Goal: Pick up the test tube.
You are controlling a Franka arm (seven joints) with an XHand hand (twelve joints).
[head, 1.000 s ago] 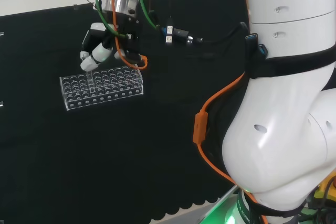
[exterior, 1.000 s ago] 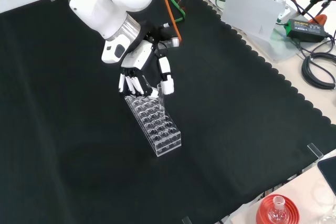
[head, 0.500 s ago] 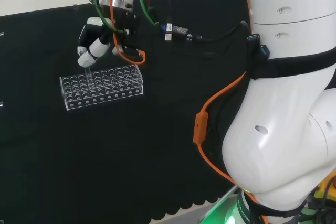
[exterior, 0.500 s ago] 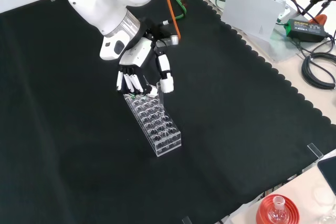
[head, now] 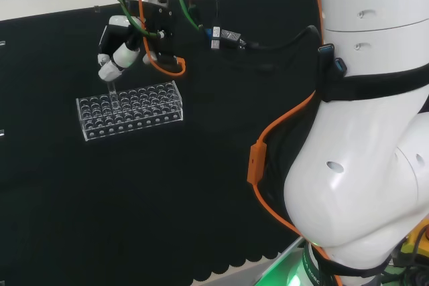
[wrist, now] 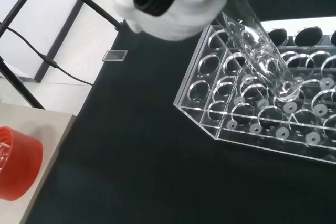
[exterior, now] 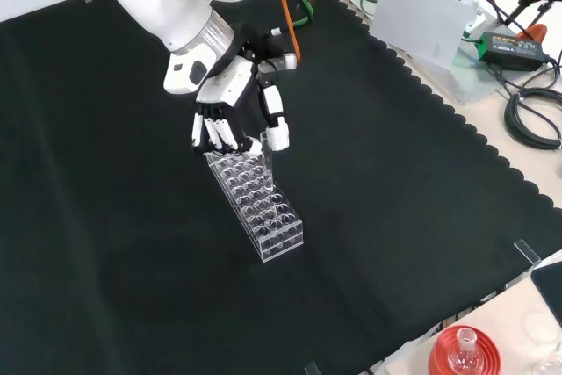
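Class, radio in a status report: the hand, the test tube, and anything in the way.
Hand shut on clear glass test tube. Tube's lower end in the clear plastic rack, not yet clear of it. Nothing else close by on the black cloth.

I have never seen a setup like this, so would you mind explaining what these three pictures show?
This is one white robot arm fitted with a black and white hand shaped like a person's. One picture looks over the arm from behind, one looks down from the front, and one comes from a camera at the wrist. On the black cloth stands a clear rack with many holes. The hand pinches a clear test tube by its upper end; the tube's lower end is still in one of the rack's holes. A red ribbed stand carrying a small flask sits off the cloth.
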